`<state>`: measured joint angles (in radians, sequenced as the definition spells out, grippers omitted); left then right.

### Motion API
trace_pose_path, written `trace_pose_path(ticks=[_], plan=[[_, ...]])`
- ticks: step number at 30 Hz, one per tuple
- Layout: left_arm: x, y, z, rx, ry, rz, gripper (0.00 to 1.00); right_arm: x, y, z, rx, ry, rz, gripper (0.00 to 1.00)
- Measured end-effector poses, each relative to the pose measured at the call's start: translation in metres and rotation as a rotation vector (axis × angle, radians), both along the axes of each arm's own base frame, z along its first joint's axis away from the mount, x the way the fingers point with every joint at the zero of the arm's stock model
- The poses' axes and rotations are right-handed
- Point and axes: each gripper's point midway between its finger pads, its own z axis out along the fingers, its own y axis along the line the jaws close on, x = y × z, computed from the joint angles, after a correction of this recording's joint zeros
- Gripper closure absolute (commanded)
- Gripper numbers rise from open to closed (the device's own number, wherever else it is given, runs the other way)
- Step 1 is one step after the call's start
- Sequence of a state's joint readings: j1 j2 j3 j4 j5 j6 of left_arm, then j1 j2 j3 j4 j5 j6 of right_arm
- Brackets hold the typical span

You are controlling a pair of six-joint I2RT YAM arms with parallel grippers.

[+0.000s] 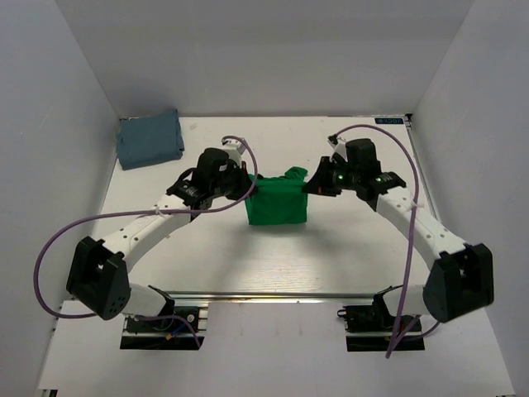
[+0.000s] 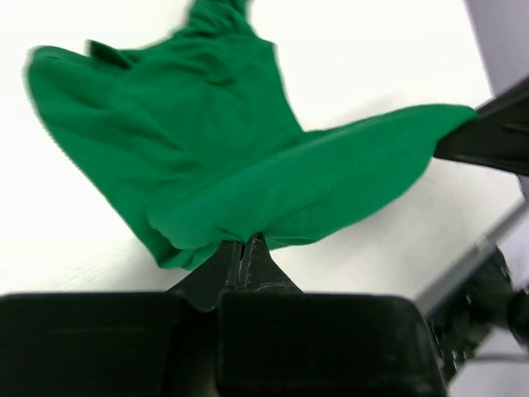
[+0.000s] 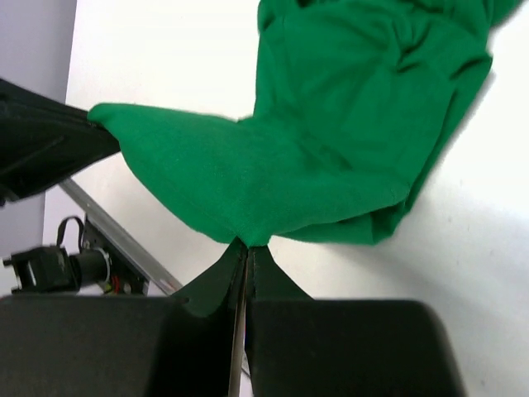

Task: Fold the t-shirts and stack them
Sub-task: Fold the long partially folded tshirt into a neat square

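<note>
The bright green t-shirt point(image 1: 276, 201) hangs stretched between both grippers over the middle of the table, its lower part draped on the surface. My left gripper point(image 1: 248, 184) is shut on its left corner; in the left wrist view point(image 2: 242, 246) the cloth point(image 2: 248, 157) bunches at the closed tips. My right gripper point(image 1: 307, 184) is shut on the right corner, and the right wrist view point(image 3: 248, 246) shows the fabric point(image 3: 331, 141) pinched between the tips. The slate grey-blue t-shirt point(image 1: 149, 139) lies folded at the back left corner.
White walls enclose the table point(image 1: 273, 265) on the left, back and right. A metal rail point(image 1: 273, 295) runs along the near edge between the arm bases. Purple cables point(image 1: 50, 248) loop beside each arm.
</note>
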<state>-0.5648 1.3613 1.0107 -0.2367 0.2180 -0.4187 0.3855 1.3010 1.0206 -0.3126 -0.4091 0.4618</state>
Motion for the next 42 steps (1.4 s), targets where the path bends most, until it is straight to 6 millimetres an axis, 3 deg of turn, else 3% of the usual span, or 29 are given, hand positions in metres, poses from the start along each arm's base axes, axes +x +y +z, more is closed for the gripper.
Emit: trace_pose_path(ticks=[9, 18, 26, 27, 28, 29, 30, 31, 33, 38, 42], plan=[[0.066, 0.008, -0.006, 0.100, -0.006, 0.196, 1.00, 0.060, 0.013, -0.021, -0.041, 0.063, -0.037, 1.00], [0.115, 0.011, -0.046, 0.173, 0.062, 0.285, 1.00, 0.100, 0.013, -0.056, -0.080, 0.146, -0.103, 1.00], [0.154, 0.005, -0.085, 0.216, 0.121, 0.302, 1.00, 0.126, 0.005, -0.070, -0.100, 0.178, -0.179, 0.98], [0.157, 0.005, -0.090, 0.222, 0.130, 0.305, 0.85, 0.131, 0.005, -0.073, -0.101, 0.183, -0.186, 0.61], [0.161, 0.006, -0.094, 0.228, 0.138, 0.309, 0.14, 0.135, 0.006, -0.076, -0.098, 0.195, -0.195, 0.55], [0.165, 0.007, -0.098, 0.234, 0.141, 0.312, 0.00, 0.141, 0.006, -0.079, -0.101, 0.201, -0.203, 0.53], [0.170, 0.009, -0.101, 0.235, 0.150, 0.323, 0.00, 0.148, 0.006, -0.083, -0.102, 0.206, -0.207, 0.49], [0.176, 0.010, -0.105, 0.234, 0.160, 0.333, 0.00, 0.156, 0.005, -0.087, -0.103, 0.207, -0.216, 0.29], [0.186, 0.012, -0.109, 0.231, 0.168, 0.326, 0.00, 0.170, 0.001, -0.094, -0.108, 0.212, -0.237, 0.10], [0.192, 0.017, -0.111, 0.228, 0.174, 0.282, 0.00, 0.181, -0.010, -0.087, -0.130, 0.174, -0.281, 0.10], [0.168, 0.017, -0.121, 0.228, 0.195, 0.199, 0.00, 0.170, -0.017, -0.074, -0.129, 0.138, -0.295, 0.10]])
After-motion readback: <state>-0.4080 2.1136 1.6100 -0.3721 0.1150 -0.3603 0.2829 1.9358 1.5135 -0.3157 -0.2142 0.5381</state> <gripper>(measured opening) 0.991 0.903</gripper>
